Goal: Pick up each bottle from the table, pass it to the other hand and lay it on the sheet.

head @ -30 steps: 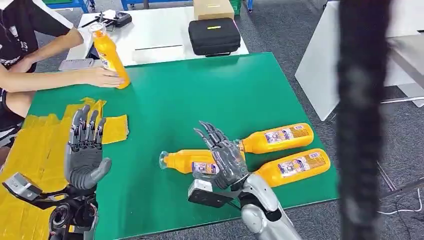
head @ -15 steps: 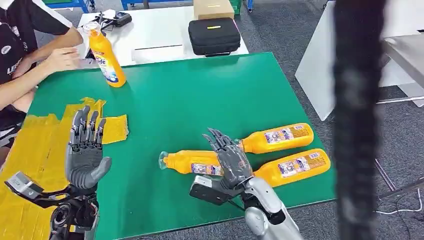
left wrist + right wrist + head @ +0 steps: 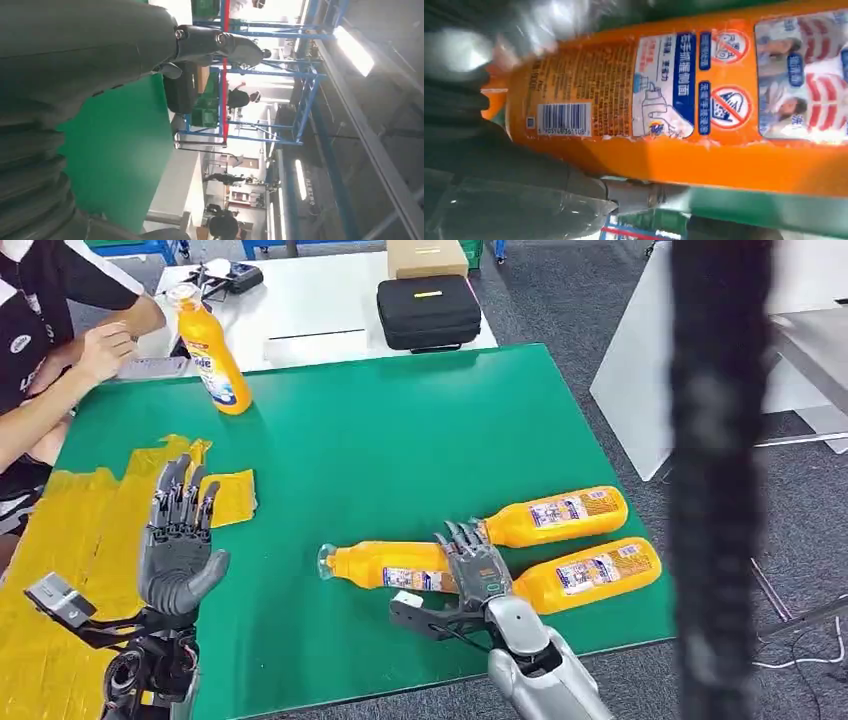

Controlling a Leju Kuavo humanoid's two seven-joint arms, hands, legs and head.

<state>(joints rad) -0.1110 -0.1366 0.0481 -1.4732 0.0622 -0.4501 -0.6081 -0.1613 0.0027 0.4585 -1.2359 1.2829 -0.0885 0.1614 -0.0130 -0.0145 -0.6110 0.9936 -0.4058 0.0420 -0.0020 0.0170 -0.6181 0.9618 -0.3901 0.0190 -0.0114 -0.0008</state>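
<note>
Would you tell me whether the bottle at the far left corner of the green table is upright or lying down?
Upright. The bottle stands on its base on the green table, cap uppermost.

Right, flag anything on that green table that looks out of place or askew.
The yellow sheet is crumpled, with a loose scrap lying apart on the green table. One bottle stands upright by the person, while three bottles lie on their sides near the right hand. No spill shows.
</note>
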